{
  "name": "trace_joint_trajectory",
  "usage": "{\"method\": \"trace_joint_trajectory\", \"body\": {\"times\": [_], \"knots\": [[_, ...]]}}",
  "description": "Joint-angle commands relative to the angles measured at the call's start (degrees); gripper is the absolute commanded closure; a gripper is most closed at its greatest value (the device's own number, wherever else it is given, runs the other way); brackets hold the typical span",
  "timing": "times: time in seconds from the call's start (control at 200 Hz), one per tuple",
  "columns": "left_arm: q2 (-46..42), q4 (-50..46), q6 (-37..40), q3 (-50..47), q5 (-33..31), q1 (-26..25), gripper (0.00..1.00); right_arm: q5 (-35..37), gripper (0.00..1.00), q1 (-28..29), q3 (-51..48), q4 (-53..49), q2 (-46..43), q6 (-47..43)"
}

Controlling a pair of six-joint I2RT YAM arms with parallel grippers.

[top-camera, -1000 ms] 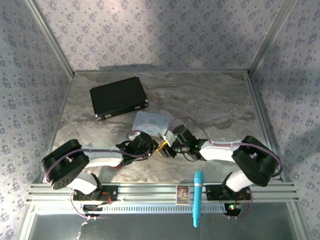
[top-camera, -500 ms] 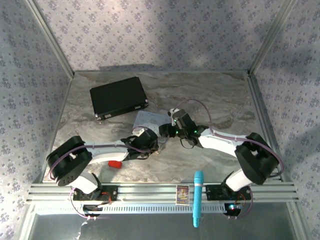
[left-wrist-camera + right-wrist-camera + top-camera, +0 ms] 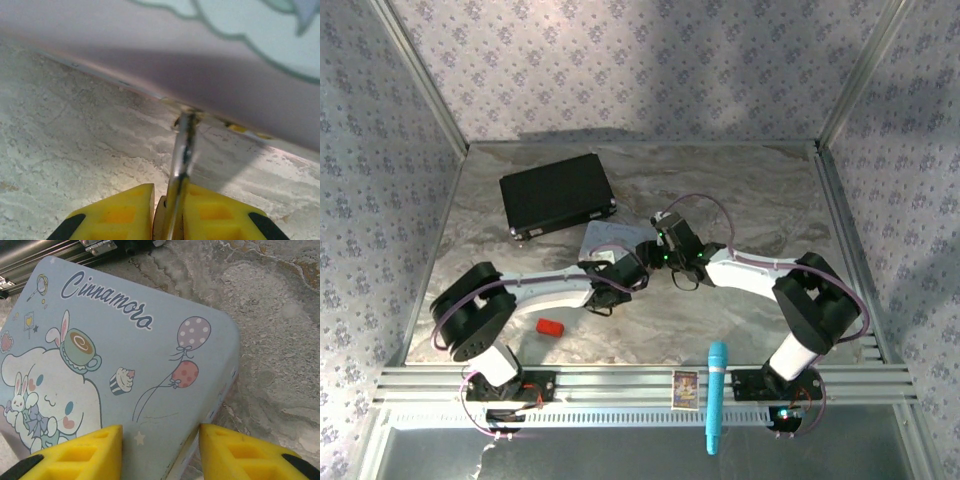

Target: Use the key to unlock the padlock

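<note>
Inspecting progress against the unlocking task. Found the left gripper (image 3: 169, 195) slightly open around a thin silvery strip, seen edge-on and taken to be the key (image 3: 184, 145). Traced the strip from the yellow fingers (image 3: 120, 212) up over the marble table (image 3: 75, 130) to the foot of the pastel tin (image 3: 240, 55), tip touching or just short of the tin's lower rim. Noted brass-yellow glints at that rim beside the tip; too small and blurred to call the padlock with any confidence. Found the right gripper (image 3: 157, 440) with fingers spread apart over a corner of the tin lid, gripping the edge of the tin between them. Located both grippers near the table's middle in the overhead view, nose to nose at the tin. Recorded a small red block (image 3: 551, 327) lying apart near the left arm and a black case (image 3: 557, 194) at the far left, neither involved.

Judged status: key between the left fingers, so first step done. Judged outstanding: finding the keyhole, seating the key, turning it, popping the padlock open. No evidence of unlocking in hand.
</note>
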Motion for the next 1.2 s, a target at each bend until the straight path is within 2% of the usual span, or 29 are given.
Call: {"method": "trace_joint_trajectory", "body": {"times": [0.0, 0.11, 0.305, 0.7, 1.064, 1.194], "knots": [[3.4, -10.0, 1.2, 0.7, -4.4, -1.1, 0.81, 2.3, 0.57, -1.8, -2.5, -5.8, 2.2, 0.8], [5.2, -11.6, 0.0, 3.5, -7.4, -3.9, 0.80, 2.5, 0.57, -1.8, -2.7, -5.9, 2.3, 0.9], [8.9, -15.7, -1.4, 7.2, -8.7, -7.6, 0.76, 2.3, 0.57, -1.8, -2.7, -5.8, 2.8, 1.1], [12.7, -22.3, -4.1, 12.7, -12.5, -11.8, 0.66, 2.5, 0.57, -1.8, -3.1, -5.4, 2.9, 1.3], [13.9, -23.5, -4.2, 14.3, -12.9, -13.2, 0.76, 2.7, 0.57, -1.8, -3.7, -5.2, 2.4, 1.5], [15.9, -25.3, -4.1, 16.2, -13.5, -13.4, 0.83, 2.6, 0.57, -1.8, -3.5, -5.2, 2.5, 1.5]]}}
